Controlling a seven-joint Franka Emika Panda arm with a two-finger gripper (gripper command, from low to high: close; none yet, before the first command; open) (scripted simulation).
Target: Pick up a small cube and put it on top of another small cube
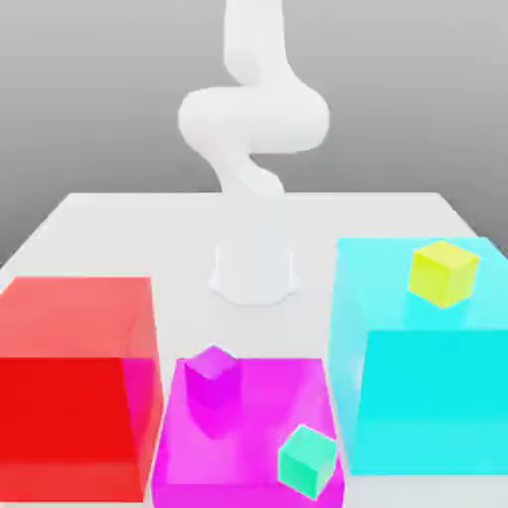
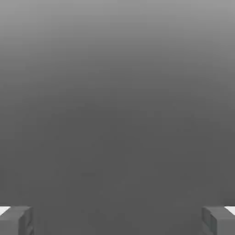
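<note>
Fingers (image 2: 16,220) stand wide apart at the hand view's lower corners, with nothing between them. In the exterior view a yellow cube (image 1: 444,272) sits on the cyan block (image 1: 427,397) at right. A purple cube (image 1: 211,374) and a teal cube (image 1: 307,459) rest on the magenta block (image 1: 258,437) at lower centre. Any of them looks light, rigid and smooth-faced, so it is best pinched across two opposite side faces, squarely, to avoid slipping. No labels or writing anywhere.

The white arm (image 1: 253,129) stands folded above its base, pincer (image 2: 117,220) spread wide, gripping nothing.
</note>
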